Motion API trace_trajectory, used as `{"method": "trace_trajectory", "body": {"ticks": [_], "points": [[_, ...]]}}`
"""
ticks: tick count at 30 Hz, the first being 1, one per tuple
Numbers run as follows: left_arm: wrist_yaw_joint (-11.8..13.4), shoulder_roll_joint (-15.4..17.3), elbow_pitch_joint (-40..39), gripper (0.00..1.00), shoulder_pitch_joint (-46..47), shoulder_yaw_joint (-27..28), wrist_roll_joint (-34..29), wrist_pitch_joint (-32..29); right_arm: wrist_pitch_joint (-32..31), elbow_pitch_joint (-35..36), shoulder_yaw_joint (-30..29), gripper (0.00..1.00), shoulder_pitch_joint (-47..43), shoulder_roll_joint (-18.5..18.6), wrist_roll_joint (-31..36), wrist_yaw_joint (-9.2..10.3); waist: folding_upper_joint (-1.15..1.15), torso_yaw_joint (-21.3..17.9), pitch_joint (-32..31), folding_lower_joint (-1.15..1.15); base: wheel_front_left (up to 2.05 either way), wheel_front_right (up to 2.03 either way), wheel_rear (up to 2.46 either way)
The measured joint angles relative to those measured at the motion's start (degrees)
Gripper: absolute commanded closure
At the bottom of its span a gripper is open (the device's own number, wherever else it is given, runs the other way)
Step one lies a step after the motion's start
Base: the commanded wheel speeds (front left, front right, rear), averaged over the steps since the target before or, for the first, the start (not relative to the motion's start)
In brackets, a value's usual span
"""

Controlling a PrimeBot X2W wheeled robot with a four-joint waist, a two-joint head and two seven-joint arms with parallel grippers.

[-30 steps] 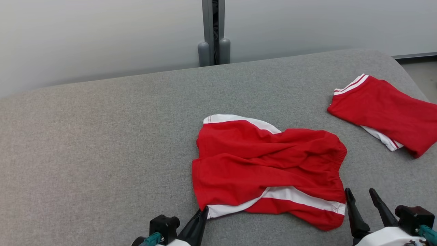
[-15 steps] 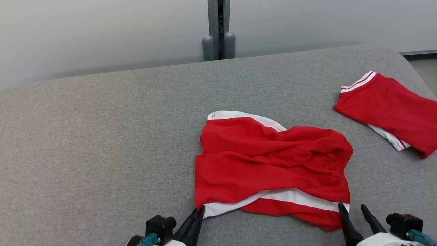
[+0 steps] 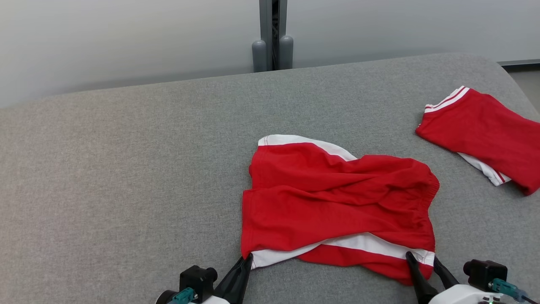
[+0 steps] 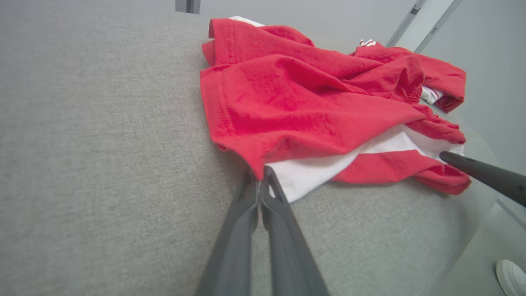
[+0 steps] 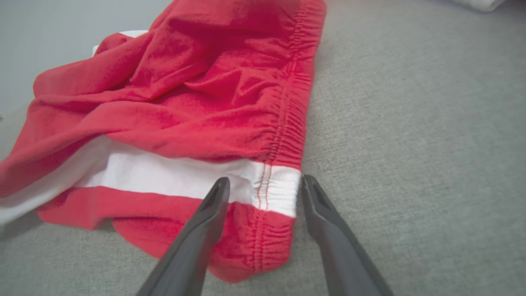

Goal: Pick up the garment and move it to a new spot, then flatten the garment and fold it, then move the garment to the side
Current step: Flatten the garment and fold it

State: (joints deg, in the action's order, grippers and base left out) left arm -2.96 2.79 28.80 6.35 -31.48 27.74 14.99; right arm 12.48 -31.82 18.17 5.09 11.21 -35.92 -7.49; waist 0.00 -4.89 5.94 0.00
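Observation:
The garment (image 3: 337,202), red shorts with white side stripes, lies crumpled in the middle of the grey padded surface (image 3: 126,169). My left gripper (image 3: 248,258) is shut on the garment's near left hem corner; in the left wrist view its pressed-together fingers (image 4: 250,205) meet the pinched red and white cloth (image 4: 296,102). My right gripper (image 3: 422,258) is open at the near right corner. In the right wrist view its gripper (image 5: 265,185) straddles the white part of the elastic waistband (image 5: 279,189), one finger over the cloth, the other just past its edge.
A second red and white garment (image 3: 485,131) lies folded at the far right of the surface. A grey post (image 3: 273,38) stands behind the back edge against a pale wall. The surface's rounded right edge (image 3: 506,71) drops to the floor, where a white shoe (image 4: 511,275) shows.
The camera has shifted a little. My right gripper has moved left and down until its fingers straddle the waistband corner, and they have narrowed slightly. The left gripper stays on its corner.

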Motion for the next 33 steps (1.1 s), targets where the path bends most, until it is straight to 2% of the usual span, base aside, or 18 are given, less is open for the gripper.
{"method": "trace_trajectory", "body": {"ticks": [1,2,3,17,25,33], "points": [[0.0,0.0,0.0,1.00,0.0,0.0,0.0,0.0,0.0,0.0,0.6,0.63,0.3,0.2,-0.4,0.00,0.00,0.0,0.0,0.00,0.00,0.00,0.00],[0.0,0.0,0.0,1.00,0.0,0.0,0.0,0.0,0.1,0.0,1.1,0.95,0.4,0.4,-0.9,0.00,0.00,0.0,0.1,0.00,0.00,0.00,0.00],[0.0,0.0,0.0,1.00,0.0,0.0,0.0,0.0,0.2,-0.1,1.5,1.00,0.5,0.6,-1.3,0.00,0.00,0.1,0.1,0.00,0.00,0.00,0.00],[0.3,0.0,-0.2,1.00,-0.4,1.6,0.0,0.0,1.2,2.0,4.6,1.00,0.7,4.0,-4.1,0.00,0.00,-0.3,-1.3,0.00,0.00,0.00,0.00],[0.5,0.0,-2.6,1.00,-1.0,5.0,-0.8,0.0,-1.4,11.0,8.1,1.00,0.2,8.6,-8.4,0.00,0.00,-0.7,-3.4,0.00,0.00,0.00,0.00],[0.1,0.0,-5.5,1.00,-1.1,8.8,-1.2,0.0,-4.6,19.9,7.8,1.00,0.2,12.9,-10.8,0.00,0.00,-0.8,-4.5,0.00,0.00,0.00,0.00]]}}
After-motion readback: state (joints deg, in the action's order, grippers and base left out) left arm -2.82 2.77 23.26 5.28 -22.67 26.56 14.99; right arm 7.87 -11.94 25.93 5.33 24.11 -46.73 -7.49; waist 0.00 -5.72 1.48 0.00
